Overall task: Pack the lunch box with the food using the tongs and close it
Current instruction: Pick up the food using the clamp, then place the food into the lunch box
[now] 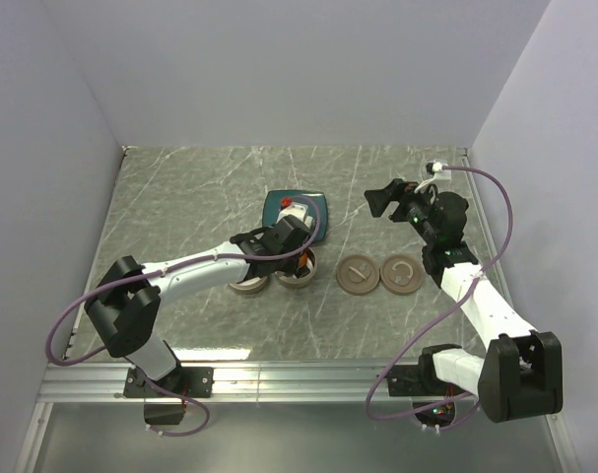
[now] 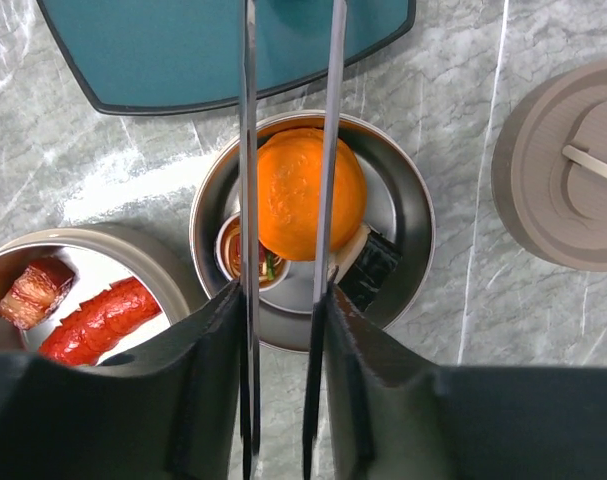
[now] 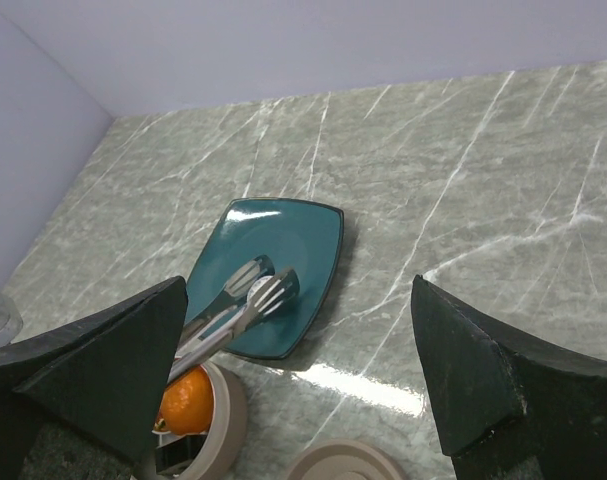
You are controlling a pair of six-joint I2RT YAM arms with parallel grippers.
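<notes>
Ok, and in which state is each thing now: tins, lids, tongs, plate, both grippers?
left gripper, shut on the tongs.
tongs, held, tips above the teal plate.
right gripper, open, empty.
ball tin, uncovered, orange ball inside.
sausage tin, uncovered, sausages inside.
lids, off, lying flat beside the tins.
teal plate, under the tongs' tips in the right wrist view.

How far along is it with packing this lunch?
Food already sits in both tins: sausages in one, an orange ball and rolls in the other. The left hand holds the tongs above the ball. Both brown lids lie on the table, so closing remains.
</notes>
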